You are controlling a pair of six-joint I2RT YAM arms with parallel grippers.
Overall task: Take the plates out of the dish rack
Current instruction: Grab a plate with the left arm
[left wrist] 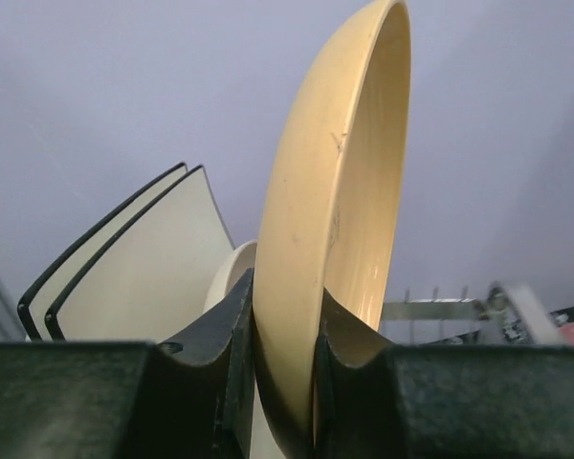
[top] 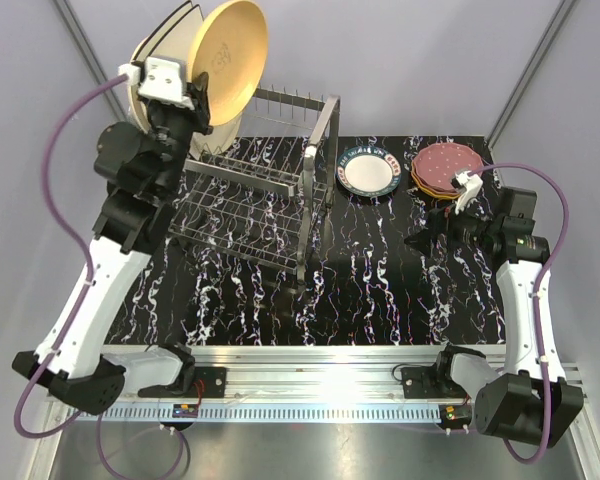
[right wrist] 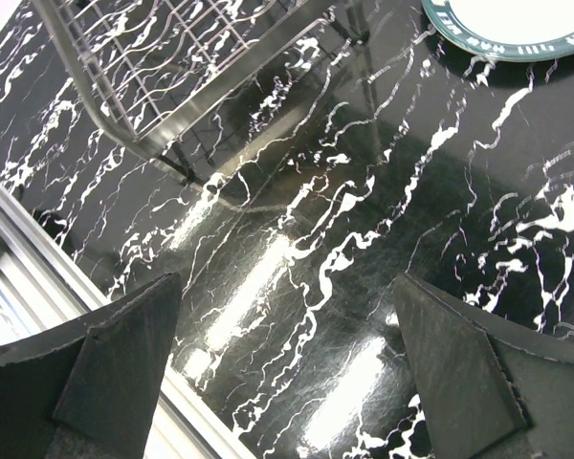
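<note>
My left gripper (top: 204, 93) is shut on the lower rim of a yellow round plate (top: 230, 62), held upright above the left end of the dish rack (top: 270, 195). In the left wrist view both fingers press the yellow plate (left wrist: 337, 210) from either side of my left gripper (left wrist: 285, 373). Two cream square plates with dark edges (left wrist: 139, 282) and a cream round plate (left wrist: 231, 274) stand behind it. My right gripper (top: 421, 240) hovers open over the table, right of the rack, with nothing between its fingers (right wrist: 124, 359).
A white plate with a dark patterned rim (top: 370, 172) lies on the black marbled table (top: 380, 290) beside the rack. A stack topped by a maroon dotted plate (top: 446, 166) sits at the back right. The rack's corner (right wrist: 153, 91) shows in the right wrist view.
</note>
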